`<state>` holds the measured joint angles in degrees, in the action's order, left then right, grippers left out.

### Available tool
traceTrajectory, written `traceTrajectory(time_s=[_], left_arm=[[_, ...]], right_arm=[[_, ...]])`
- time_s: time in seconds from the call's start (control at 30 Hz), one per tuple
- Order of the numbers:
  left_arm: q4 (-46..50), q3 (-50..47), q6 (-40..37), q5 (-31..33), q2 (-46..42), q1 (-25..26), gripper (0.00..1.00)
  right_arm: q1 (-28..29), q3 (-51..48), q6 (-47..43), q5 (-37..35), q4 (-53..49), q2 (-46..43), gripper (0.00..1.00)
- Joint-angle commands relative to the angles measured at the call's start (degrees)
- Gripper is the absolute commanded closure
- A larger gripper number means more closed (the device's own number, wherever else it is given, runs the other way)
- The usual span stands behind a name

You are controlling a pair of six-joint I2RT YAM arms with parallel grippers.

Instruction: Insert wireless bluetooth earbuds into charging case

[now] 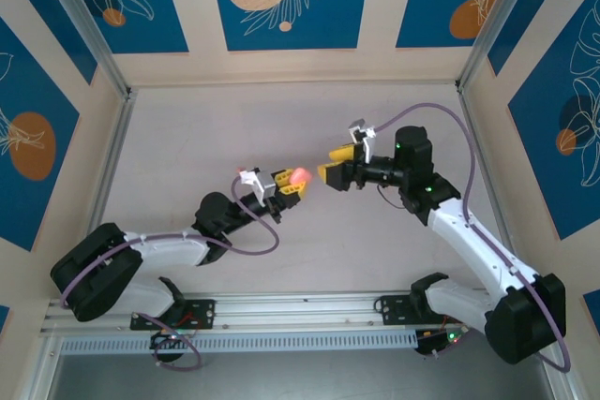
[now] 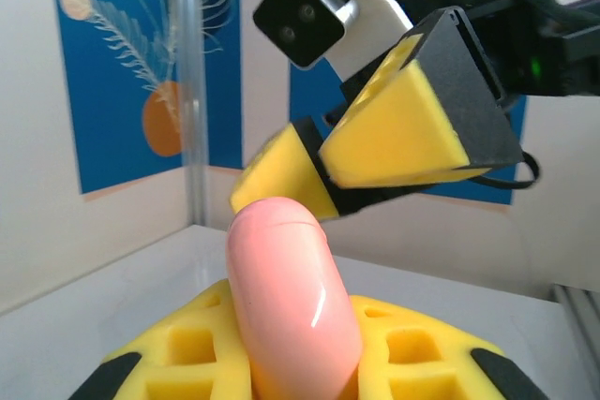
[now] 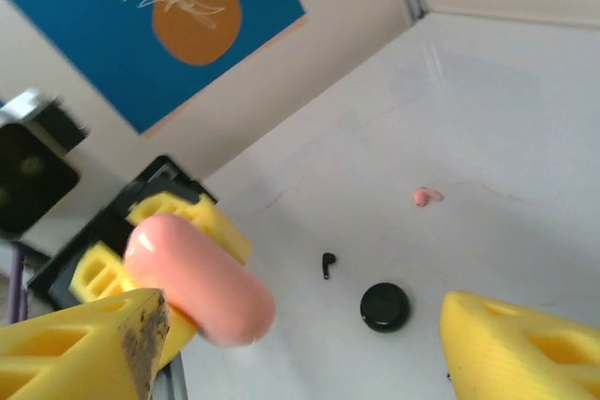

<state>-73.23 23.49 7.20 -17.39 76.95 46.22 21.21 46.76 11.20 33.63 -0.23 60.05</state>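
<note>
The left pincer (image 1: 289, 186) is clenched on the pink charging case (image 2: 291, 297) and holds it lifted above the middle of the table (image 1: 187, 147). The right pincer (image 1: 336, 163) stands released just beside the case, facing it. One black earbud (image 3: 327, 264) lies on the table, away from its edges, near a black disc (image 3: 384, 307). The case looks closed, so I judge the opening step is in hand. Next, the right pincer must work on the lid carefully.

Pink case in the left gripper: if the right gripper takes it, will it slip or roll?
Probably slippery: the pink case has a glossy, smooth shell with a highlight. Its rounded capsule shape could pivot in a pinch, and it would likely roll if dropped on the table. It looks rigid: no dent where the left gripper clamps it.
</note>
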Motion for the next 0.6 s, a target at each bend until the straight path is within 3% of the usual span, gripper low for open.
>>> traceTrajectory(time_s=[0.0, 0.07, 0.17, 0.57], left_arm=[[-0.21, 0.93, 2.32, -9.44, -1.27, -1.07, 0.9], [0.02, 1.53, 2.78, -12.47, -1.26, -1.39, 0.9], [0.42, 2.58, 3.21, -16.47, -1.18, -1.67, 0.9], [-1.06, 5.23, 3.24, -22.17, 1.12, -1.9, 0.89]], right_arm=[[-2.01, -0.84, -27.12, 15.64, -10.31, -2.83, 0.33], [-2.44, -0.58, -38.31, 17.93, -15.76, -4.09, 0.4], [-3.35, 1.97, -46.46, 19.5, -22.7, -3.14, 0.43], [-0.58, 10.66, -57.74, 20.54, -33.84, 6.78, 0.47]])
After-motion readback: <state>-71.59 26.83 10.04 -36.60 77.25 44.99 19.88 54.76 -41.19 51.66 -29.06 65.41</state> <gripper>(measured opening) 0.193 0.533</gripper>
